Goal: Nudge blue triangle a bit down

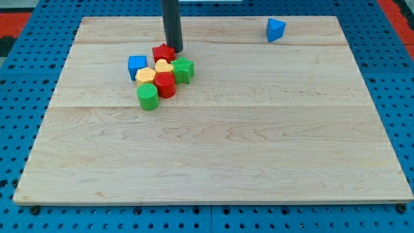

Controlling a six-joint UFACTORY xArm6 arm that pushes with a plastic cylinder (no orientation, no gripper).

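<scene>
The pale wooden board (213, 142) shows smooth, matt grain. The blue triangle block (275, 30) looks like matt plastic; the dark rod (172, 24) has a dull sheen.

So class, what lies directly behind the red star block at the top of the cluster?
Behind the red star block stands my tip, at its upper right edge. Whether they touch cannot be told. The rod hides a strip of wooden board beyond.
</scene>
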